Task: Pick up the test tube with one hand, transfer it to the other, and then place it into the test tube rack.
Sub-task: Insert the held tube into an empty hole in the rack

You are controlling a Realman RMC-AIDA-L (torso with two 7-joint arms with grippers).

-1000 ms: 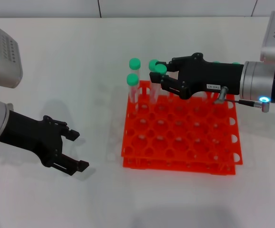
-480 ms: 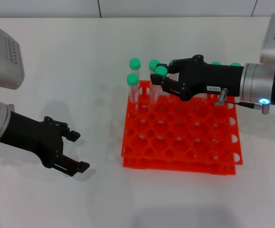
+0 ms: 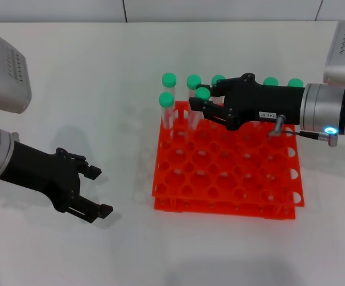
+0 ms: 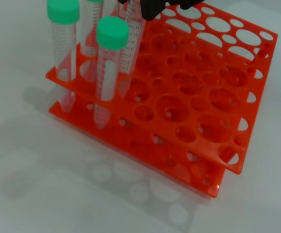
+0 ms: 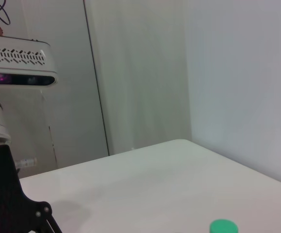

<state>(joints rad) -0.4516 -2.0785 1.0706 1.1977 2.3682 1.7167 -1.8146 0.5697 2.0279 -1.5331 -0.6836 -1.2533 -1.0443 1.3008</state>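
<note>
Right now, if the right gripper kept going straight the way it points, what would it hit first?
The right gripper, holding a green-capped test tube over the orange-red test tube rack, points toward the robot's left. Probably it would meet the upright tube at the rack's corner, though depth is unclear.

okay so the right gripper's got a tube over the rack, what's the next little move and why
Probably a short straight push down, then release. The right gripper is shut on the test tube, whose lower end already sits in a second-row hole of the test tube rack, but its green cap rides higher than the seated tubes' caps. The left gripper waits open, off to the side.
</note>
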